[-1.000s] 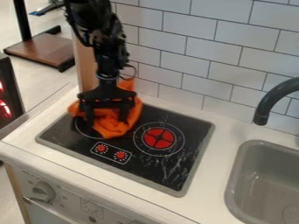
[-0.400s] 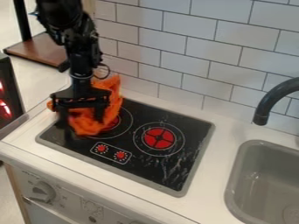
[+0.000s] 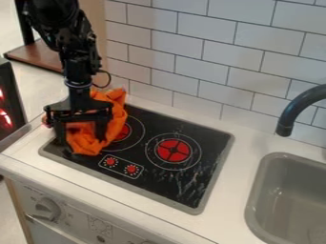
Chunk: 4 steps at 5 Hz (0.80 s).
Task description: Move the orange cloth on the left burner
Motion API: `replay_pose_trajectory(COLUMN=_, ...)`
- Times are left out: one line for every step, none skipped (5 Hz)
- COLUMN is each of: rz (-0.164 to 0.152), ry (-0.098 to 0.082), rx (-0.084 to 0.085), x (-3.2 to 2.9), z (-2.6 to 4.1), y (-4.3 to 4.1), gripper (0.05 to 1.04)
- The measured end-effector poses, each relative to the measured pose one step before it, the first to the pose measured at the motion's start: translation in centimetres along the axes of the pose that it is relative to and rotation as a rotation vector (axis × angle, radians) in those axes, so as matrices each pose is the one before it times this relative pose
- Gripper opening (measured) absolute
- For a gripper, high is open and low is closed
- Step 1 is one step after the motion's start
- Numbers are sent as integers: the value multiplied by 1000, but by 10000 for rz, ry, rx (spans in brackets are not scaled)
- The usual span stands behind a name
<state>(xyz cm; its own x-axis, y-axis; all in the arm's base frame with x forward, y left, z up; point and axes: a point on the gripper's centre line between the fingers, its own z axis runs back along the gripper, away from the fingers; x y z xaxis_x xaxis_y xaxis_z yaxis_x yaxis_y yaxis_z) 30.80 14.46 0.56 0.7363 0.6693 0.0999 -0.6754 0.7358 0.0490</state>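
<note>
Camera view: carried leftward together, gripper and orange cloth, toward the left edge of the stovetop. Bared by that shift: the red centre of the left burner, covered a second ago. Read as a drift off target; probably needs a small pull back to the right. Claw released by the look of it, fingers spread wide, with cloth between and behind. Cannot tell whether any fold is caught.

Cloth crumpled, lapping only the left part of the burner's ring and running past the stovetop's rear left corner onto the counter. Well clear of the right burner. Near the cloth's lower end, toward the front edge: two red knobs. Beyond the stovetop's right edge, sink and faucet, out of the way. At the back, tiled wall. Watch for snagging on lifting away.
</note>
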Motion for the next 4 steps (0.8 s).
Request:
replay_pose_trajectory(rz=-86, ry=-133, rx=-439, x=-218, z=1898, y=-389, gripper=999)
replay_pose_trajectory(rz=-201, ry=-162, rx=-515, x=-299, z=2410, y=-376, gripper=999)
replay_pose_trajectory(rz=167, ry=-665, rx=-611, x=531, z=3346, y=964, gripper=999)
replay_pose_trajectory(rz=-666, ry=-95, rx=-401, x=-210, z=1915, y=-331, gripper=999)
